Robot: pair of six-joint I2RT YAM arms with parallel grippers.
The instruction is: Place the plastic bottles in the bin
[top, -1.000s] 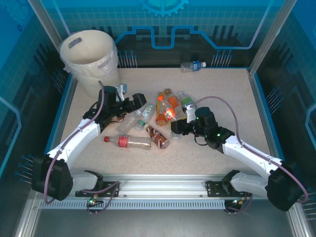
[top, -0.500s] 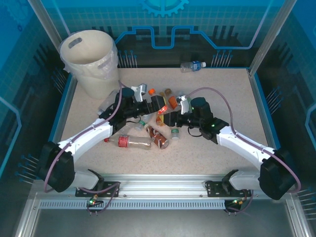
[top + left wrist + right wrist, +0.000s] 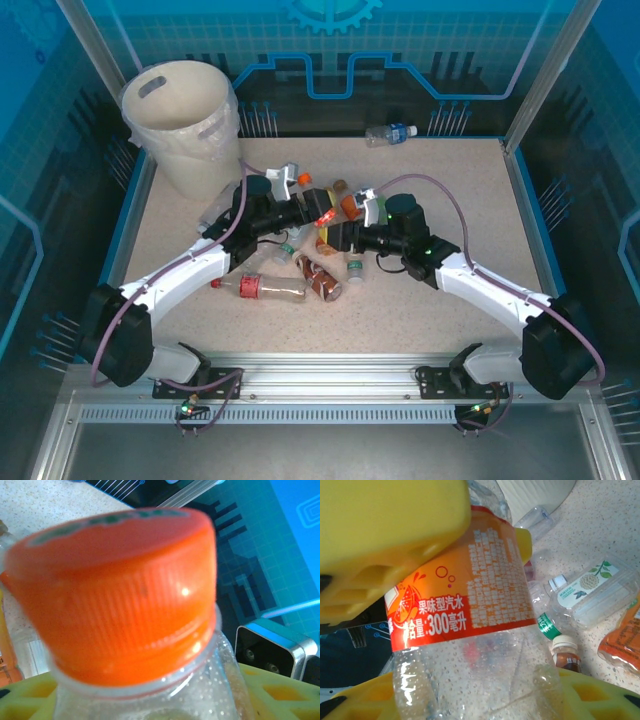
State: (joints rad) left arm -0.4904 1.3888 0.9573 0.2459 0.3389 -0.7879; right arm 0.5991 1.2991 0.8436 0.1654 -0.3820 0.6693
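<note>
1. On the table point(image 3: 470, 200) stands one bin point(image 3: 195, 150), upright in the far-left corner with its mouth open.
2. Two arms reach in from the near corners and meet over one heap of bottles point(image 3: 325, 250) at mid-table. The heap is too tangled for an exact count, but at least five bottles show in it.
3. Two more bottles lie apart from the heap. A blue-labelled bottle point(image 3: 390, 133) lies at the far edge, and a red-capped bottle point(image 3: 265, 288) lies on its side just on the near side of the heap.
4. The right part of the table is bare up to its raised blue border point(image 3: 530, 215). The strip between the heap and the near rail point(image 3: 330, 370) is also bare. The left side is tighter, because the left arm lies across it between the heap and the bin.
5. The left gripper point(image 3: 150, 705) is closing on a clear orange-capped bottle point(image 3: 120, 590). Its yellow pads point(image 3: 280, 695) are on either side of the bottle just below the cap.
6. The right gripper point(image 3: 465, 635) clamps a clear orange-labelled bottle point(image 3: 470, 590) across its body. One yellow finger point(image 3: 385, 540) is above the bottle and the other is below it.
7. Beyond that grip, a leaf-labelled bottle point(image 3: 592, 587) and a small brown bottle point(image 3: 565, 655) with a pale cap lie on the tabletop.
</note>
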